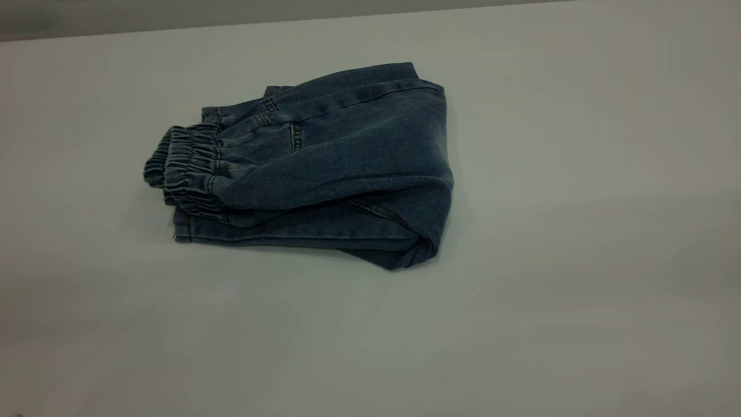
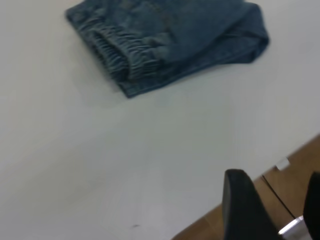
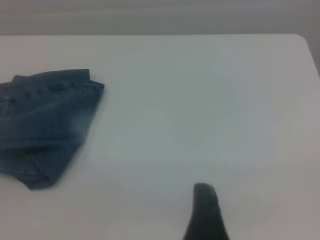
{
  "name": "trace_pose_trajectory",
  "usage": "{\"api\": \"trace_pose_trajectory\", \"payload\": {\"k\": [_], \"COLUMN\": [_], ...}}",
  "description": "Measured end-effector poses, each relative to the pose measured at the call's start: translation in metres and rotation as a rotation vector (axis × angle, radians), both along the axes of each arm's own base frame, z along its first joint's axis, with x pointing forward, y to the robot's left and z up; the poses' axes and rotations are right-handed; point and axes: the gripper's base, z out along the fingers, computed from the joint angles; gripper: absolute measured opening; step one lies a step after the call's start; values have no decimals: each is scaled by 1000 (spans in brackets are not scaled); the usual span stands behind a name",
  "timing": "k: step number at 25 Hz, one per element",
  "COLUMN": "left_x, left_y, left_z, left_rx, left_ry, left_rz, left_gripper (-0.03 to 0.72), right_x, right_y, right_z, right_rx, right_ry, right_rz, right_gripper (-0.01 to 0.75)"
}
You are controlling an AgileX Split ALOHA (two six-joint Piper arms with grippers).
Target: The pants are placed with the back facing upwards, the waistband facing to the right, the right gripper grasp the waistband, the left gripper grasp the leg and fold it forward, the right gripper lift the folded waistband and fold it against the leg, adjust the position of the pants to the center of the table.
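Left of centre in the exterior view, a little above the middle, the pants [image 1: 324, 168] lie folded into a compact bundle on the worktop [image 1: 579, 231]. Both folds look done, so what remains, by my reading, is nudging the bundle toward the middle.

Neither arm appears in the exterior view. The left hand [image 2: 272, 210] shows only as a dark finger and part of another at the lower right of its wrist view, over the worktop's edge and well apart from the pants; a gap between the two parts suggests it is spread open and holding nothing. The right hand [image 3: 206, 212] shows just one black finger at the bottom of its wrist view, also well apart from the pants, so I cannot tell whether it is open or closed.

The risk now is undoing the fold. The top layer sits loosely, bulging over the layers beneath, and a push from one side could slide it off or let the gathered waistband [image 1: 188, 174] spring back. Dragging by a single layer would likely peel the bundle open. Pushing on the thick folded edge at the right should be safer.

The bundle's long axis runs left to right across the exterior view, tilted slightly, with the waistband pointing left and the rounded fold pointing right.
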Motion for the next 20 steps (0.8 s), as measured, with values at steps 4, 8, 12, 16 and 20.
{"api": "trace_pose_trajectory", "payload": {"k": [4,8,12,16,20], "left_x": [2,3,-3,-13,-20], "left_y": [3,7,10,12,12], "left_z": [0,0,1,2,2], "left_rx": [0,-1,-13,-30,-44], "left_ry": [0,-4,-44,-107,-155], "left_rz": [137,281,391,415,415], "left_gripper": [300,300,300,300,300], "right_x": [0,0,0,0,0], "right_y": [0,0,0,0,0], "right_z": [0,0,0,0,0], "right_rx": [0,1,1,1,1], "right_ry": [0,0,0,0,0], "right_rz": [0,1,1,1,1], "right_gripper": [446,446,446,446,446]}}
